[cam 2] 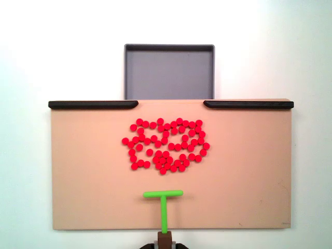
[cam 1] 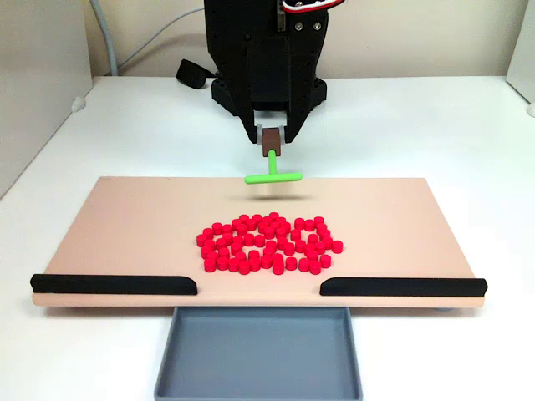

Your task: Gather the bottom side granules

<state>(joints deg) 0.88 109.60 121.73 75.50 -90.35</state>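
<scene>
A white table (cam 1: 468, 134) carries a tan board (cam 1: 125, 225) lying ahead of the gripper (cam 1: 272, 134), and a grey tray (cam 1: 259, 355) just beyond the board's far edge.

Legible text: none | Labels, brands, numbers, signs: none readable in either fixed view | Surfaces checked: all plain, unmarked

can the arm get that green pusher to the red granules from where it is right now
Probably yes. The green pusher, held in the gripper, sits just short of the granules, with only bare board between them.
</scene>
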